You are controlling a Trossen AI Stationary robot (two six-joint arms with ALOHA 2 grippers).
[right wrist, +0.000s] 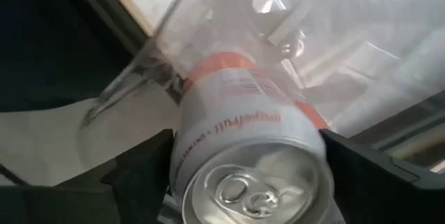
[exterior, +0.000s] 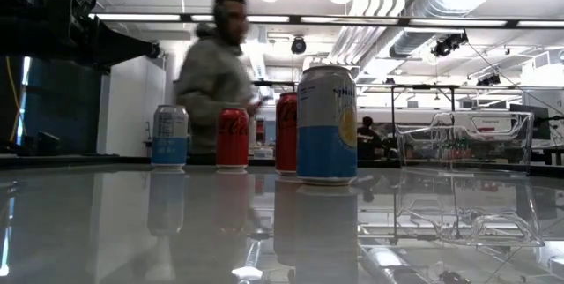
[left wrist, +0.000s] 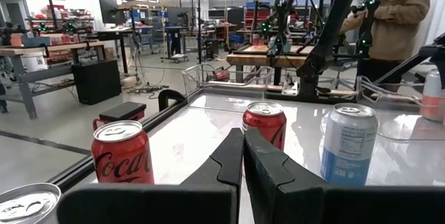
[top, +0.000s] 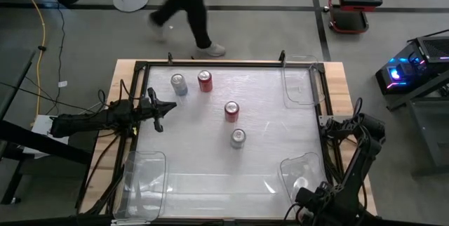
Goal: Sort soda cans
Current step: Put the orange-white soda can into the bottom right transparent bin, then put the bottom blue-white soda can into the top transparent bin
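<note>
Four soda cans stand upright on the white table: a silver-blue can (top: 179,83), a red can (top: 204,81), a second red can (top: 231,111) and a silver can (top: 238,137). My left gripper (top: 158,110) hovers shut near the table's left edge, pointing at them. In its wrist view (left wrist: 243,151) the red cans (left wrist: 122,158) (left wrist: 264,122) and a silver-blue can (left wrist: 348,144) lie ahead. My right gripper (top: 302,184) is at the near right corner over a clear bin (top: 303,164), shut on a silver can with an orange band (right wrist: 247,140). My right gripper pinches the orange-banded can's side wall near its top rim (right wrist: 182,161) between its two fingers (right wrist: 139,172). The can's silver top faces the wrist camera, so the fingers run along its length from the top end. Its lower end lies among the clear bin's walls (right wrist: 146,57). I cannot see whether it rests there.
Clear plastic bins sit at the far right corner (top: 300,82) and the near left corner (top: 144,180). A dark frame (top: 210,64) rims the table. A person (top: 184,8) walks past beyond the far edge. Another person (left wrist: 396,15) stands beyond the table's right side.
</note>
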